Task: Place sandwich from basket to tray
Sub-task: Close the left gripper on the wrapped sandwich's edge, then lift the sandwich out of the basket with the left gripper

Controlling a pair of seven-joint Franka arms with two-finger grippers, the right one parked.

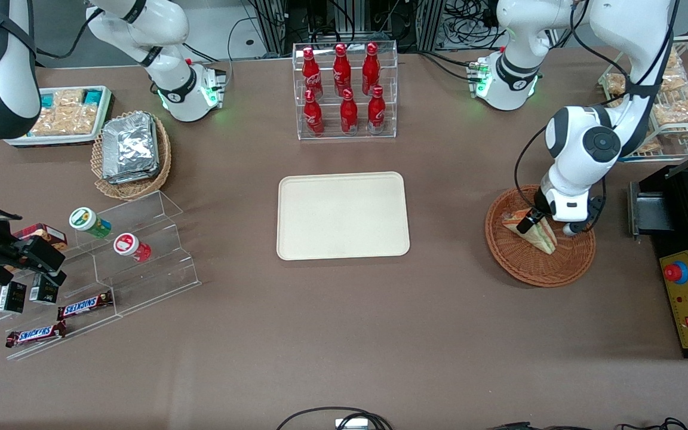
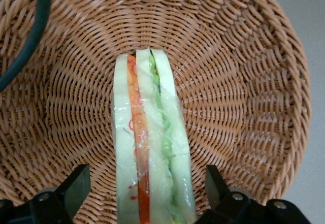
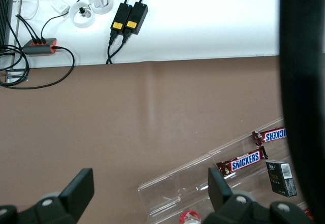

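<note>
Front view is showing the working arm bending down over the basket (image 1: 540,261), which is sitting on the counter (image 1: 344,334) toward that arm's end. The tool (image 1: 530,222) is hanging above the basket, over the sandwich (image 1: 538,234), which is lying there as a wedge with its layered cut edge showing. The tray (image 1: 343,215) is lying well apart from the tool, toward the middle of the counter, with nothing on it. Farther from the front camera than the tray, a clear rack of red bottles (image 1: 344,89) is standing upright.

From the left wrist camera, the tool (image 2: 147,188) is standing wide open, its two black fingers (image 2: 76,186) spread on either side of the sandwich (image 2: 152,153) with a clear gap of wicker showing between each finger and the bread. So the sandwich is sitting below the fingers, unheld, wrapped in clear film, with the red and orange layers on one side of its edge and the green on the other. It is resting on the woven floor of the basket (image 2: 244,82), roughly in the middle. A dark cable (image 2: 30,36) is crossing over the basket's rim near the tool.

Well away from the tool, toward the parked arm's end, a lighter basket of foil packets (image 1: 131,152) and a clear stepped stand (image 1: 117,263) with snack bars are sitting on the counter.
</note>
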